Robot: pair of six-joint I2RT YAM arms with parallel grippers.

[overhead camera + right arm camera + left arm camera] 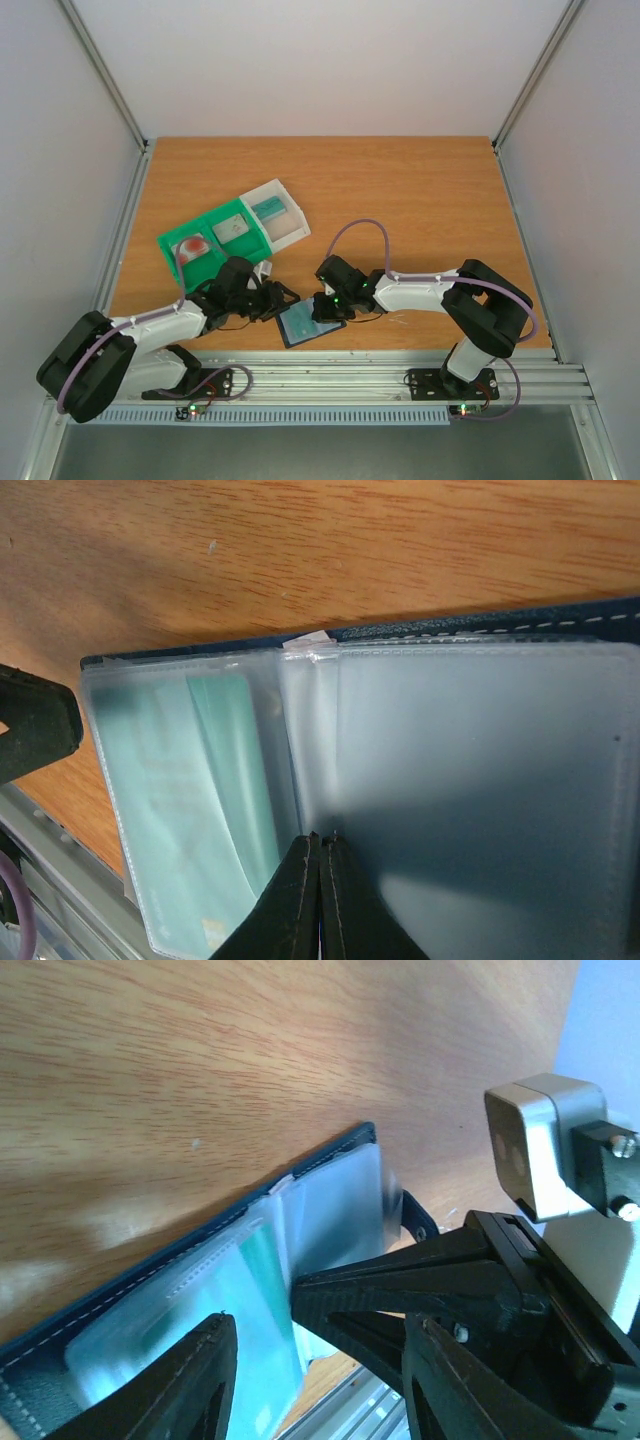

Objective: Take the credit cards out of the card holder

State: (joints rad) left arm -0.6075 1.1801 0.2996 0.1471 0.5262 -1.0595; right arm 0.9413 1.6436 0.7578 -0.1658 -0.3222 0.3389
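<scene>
Black right hand [320, 846], fingers pressed together, tips on a clear sleeve [450, 760]; left hand [310, 1380] has fingers apart at the edge. Opened flat, the card holder [305, 325] shows a teal card [215, 780] inside.

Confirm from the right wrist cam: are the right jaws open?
No: the right jaws are shut, tips pressed together, over the clear sleeves of the open card holder.

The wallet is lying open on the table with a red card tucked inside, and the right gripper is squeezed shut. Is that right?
Not quite. The card tucked inside is teal, not red; the right wrist view shows it. The rest is right: the wallet lies open on the table, and the right gripper is squeezed shut.
</scene>
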